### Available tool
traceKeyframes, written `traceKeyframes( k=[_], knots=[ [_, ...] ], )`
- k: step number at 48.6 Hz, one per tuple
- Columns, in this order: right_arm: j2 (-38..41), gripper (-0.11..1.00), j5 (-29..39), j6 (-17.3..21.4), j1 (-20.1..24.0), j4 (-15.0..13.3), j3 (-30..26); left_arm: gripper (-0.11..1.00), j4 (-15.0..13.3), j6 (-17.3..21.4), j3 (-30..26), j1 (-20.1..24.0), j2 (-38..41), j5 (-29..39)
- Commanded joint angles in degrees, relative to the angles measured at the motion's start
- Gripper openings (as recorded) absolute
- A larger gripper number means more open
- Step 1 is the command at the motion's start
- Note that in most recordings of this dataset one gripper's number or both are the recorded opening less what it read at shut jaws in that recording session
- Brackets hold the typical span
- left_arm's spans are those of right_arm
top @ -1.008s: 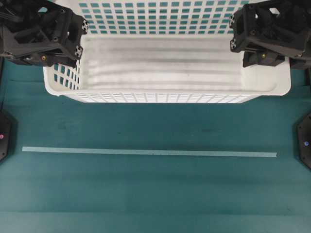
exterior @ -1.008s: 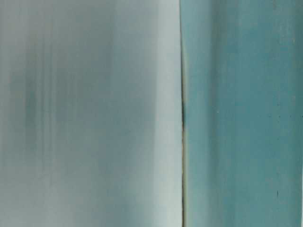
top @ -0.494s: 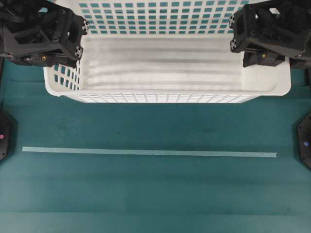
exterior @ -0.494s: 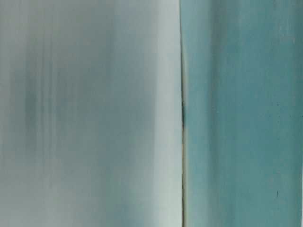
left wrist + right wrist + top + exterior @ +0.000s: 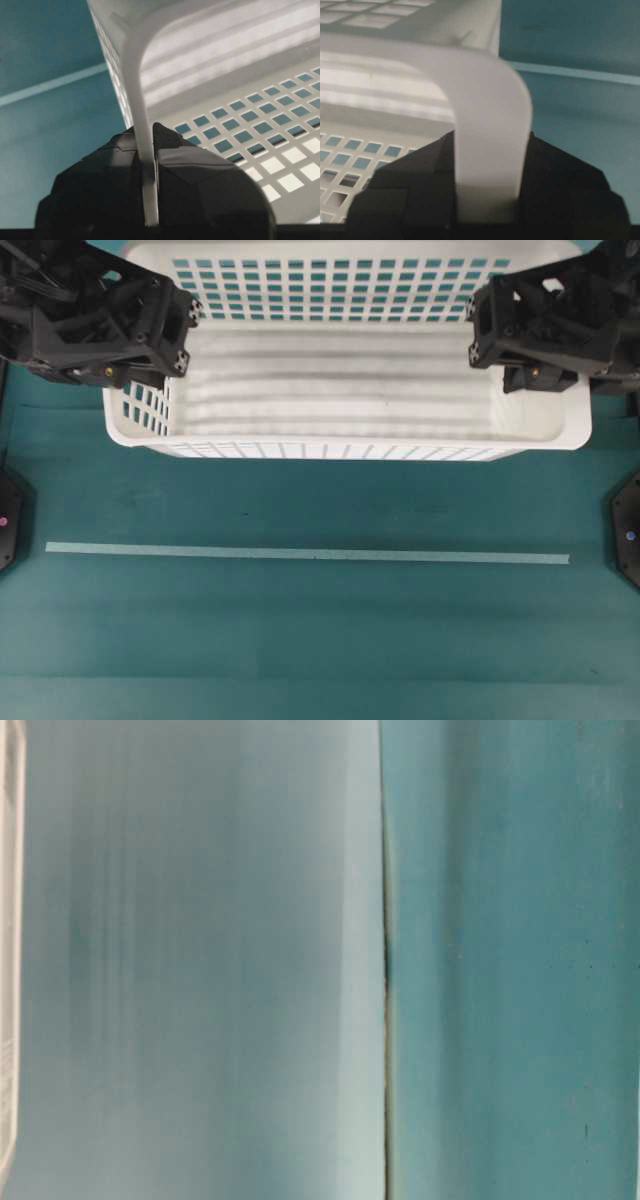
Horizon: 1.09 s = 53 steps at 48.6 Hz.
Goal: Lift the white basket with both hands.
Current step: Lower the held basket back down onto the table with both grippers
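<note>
Teal desk (image 5: pixel 320 640) underneath, with a pale strip of tape (image 5: pixel 308 554) running straight across it, parallel to the near edge and well apart from everything else.

At the far left: left gripper (image 5: pixel 150 365) over the basket's left short wall, black lattice body covering the far left corner of the rim. Fingers (image 5: pixel 115 170) together on that wall, one outside and one inside, the thin white rim (image 5: pixel 142 150) pinched between them with no gap visible in the left wrist view.

In the middle, toward the far edge of the desk: white basket (image 5: pixel 350 380), long side parallel to the tape, holed walls, solid floor, nothing inside. Near long wall facing the tape, clear of it.

At the far right: right gripper (image 5: pixel 535 365) over the right short wall near its far corner. Fingers (image 5: pixel 555 185) clamped on the broad rounded rim (image 5: pixel 490 150), one on each side, pressed flush against the plastic in the right wrist view.

Table-level view: the white basket's rim along the left edge, then blurred pale and teal bands, split by a dark vertical line; the rest too blurred to tell what is what.
</note>
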Motion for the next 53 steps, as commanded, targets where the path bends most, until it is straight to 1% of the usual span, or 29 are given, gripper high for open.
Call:
traceKeyframes(
  k=[1, 9, 16, 21, 25, 29, 41, 48, 53],
  knots=[
    [-0.09, 0.20, -0.53, -3.25, 0.79, 0.00, 1.67, -0.02, 0.00, 2.37, 0.79, -1.05, -0.26, -0.18],
    [-0.88, 0.20, -4.75, -3.08, 0.70, 0.26, 6.77, -0.02, 0.09, 1.85, 5.10, -1.41, -0.18, -1.32],
    [-1.05, 0.20, -9.14, -2.99, 0.53, 0.70, 11.87, -0.02, 0.09, 1.76, 9.49, -1.41, -0.26, -4.13],
    [-0.88, 0.20, -12.92, -2.90, 0.53, 1.67, 16.44, -0.02, 0.00, 1.41, 14.15, -1.41, -0.70, -7.12],
    [-0.79, 0.20, -15.73, -2.81, 0.62, 2.64, 18.81, -0.02, 0.00, 0.44, 16.70, -1.41, -1.05, -9.93],
    [-0.53, 0.20, -17.93, -2.64, 0.70, 2.81, 20.65, -0.02, 0.00, -0.79, 18.54, -1.41, -1.32, -12.83],
    [0.70, 0.20, -20.83, -2.72, 0.79, 2.90, 24.61, -0.02, 0.00, -1.05, 24.70, -1.49, -1.32, -16.44],
    [2.02, 0.20, -23.03, -2.81, 0.97, 3.25, 27.33, -0.02, 0.00, -1.14, 29.18, -1.49, -1.41, -20.21],
    [2.90, 0.20, -25.14, -2.81, 1.23, 3.52, 29.62, -0.02, 0.00, -1.67, 31.38, -1.49, -1.32, -23.03]
  ],
)
